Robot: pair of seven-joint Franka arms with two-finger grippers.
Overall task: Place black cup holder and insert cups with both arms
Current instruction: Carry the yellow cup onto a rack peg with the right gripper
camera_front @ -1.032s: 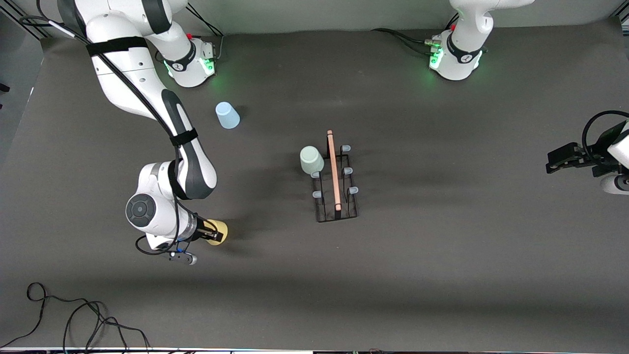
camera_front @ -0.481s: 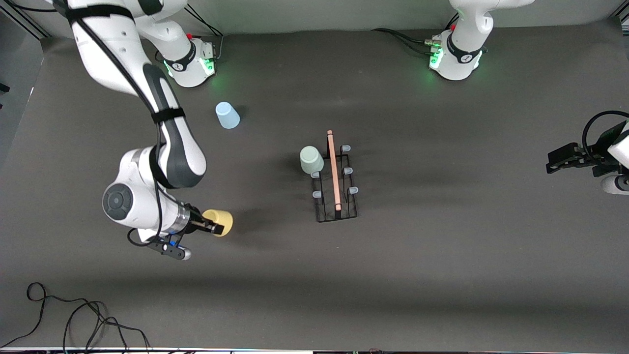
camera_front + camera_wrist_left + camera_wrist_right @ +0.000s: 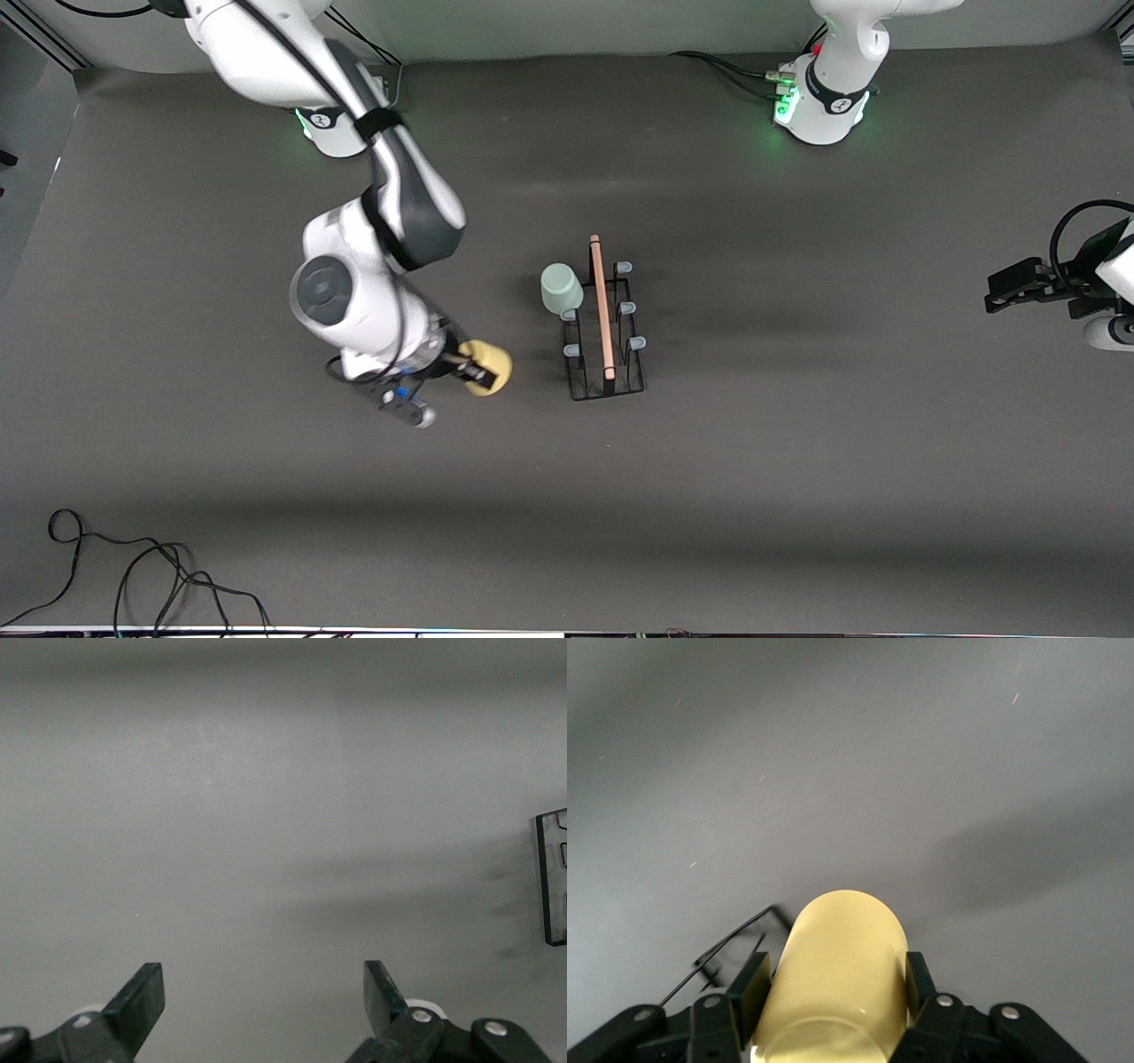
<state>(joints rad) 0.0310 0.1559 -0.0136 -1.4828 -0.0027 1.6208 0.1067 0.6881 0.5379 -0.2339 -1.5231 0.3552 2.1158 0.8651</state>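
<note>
**Yellow cup carried in toward the rack**

Over the last second we have seen the right gripper (image 3: 472,372) swing from the open desk (image 3: 797,496) toward the right arm's end to a spot just beside the black cup holder (image 3: 604,328), bringing the yellow cup (image 3: 490,367) with it. Its fingers (image 3: 751,988) are closed on the cup's sides, as the right wrist view shows plainly. We judge this to be the carry before an insertion: the cup is off the desk and close to the rack's pegs, but not yet on one.

The held cup is roughly upright, its long axis pointing away from the wrist toward the desk and its mouth leading. In our view it will have to be lowered mouth-down over a peg.

The rack stands upright near the middle of the desk, its long axis and wooden handle (image 3: 601,306) running from the robots' edge toward the front camera's edge. The pale green cup (image 3: 562,289) already sits on a peg at the end nearer the robots' bases, on the side toward the right arm. The light blue cup is not visible; the right arm may cover it.

The left gripper (image 3: 1005,294) waits over the desk edge at the left arm's end, its fingers (image 3: 142,997) wide apart and empty.
</note>
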